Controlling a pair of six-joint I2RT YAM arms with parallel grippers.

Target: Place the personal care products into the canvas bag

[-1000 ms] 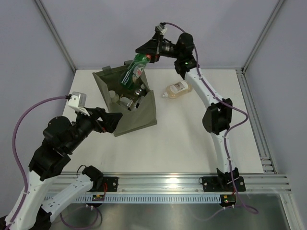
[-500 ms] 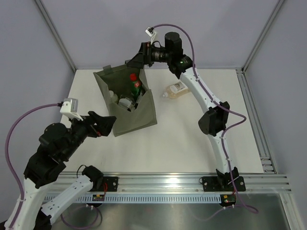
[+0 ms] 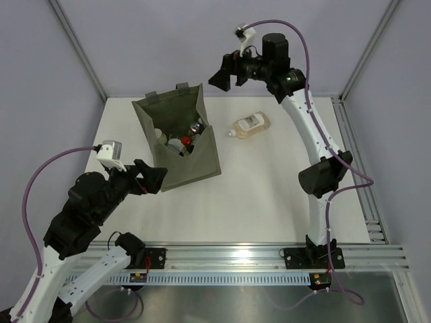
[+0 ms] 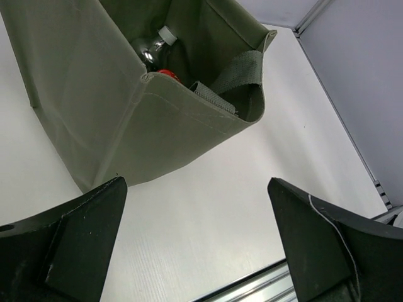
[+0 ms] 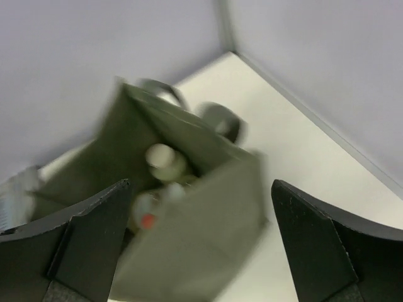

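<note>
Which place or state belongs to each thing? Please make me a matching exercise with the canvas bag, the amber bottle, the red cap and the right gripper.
Things:
1. canvas bag
2. amber bottle
3. red cap
4. right gripper

Places or states:
A. lying on the table, to the right of the bag
B. open and empty, up in the air
C. inside the bag
D. standing open on the table

Right pairs: 1-D, 2-A, 3-C, 4-B
</note>
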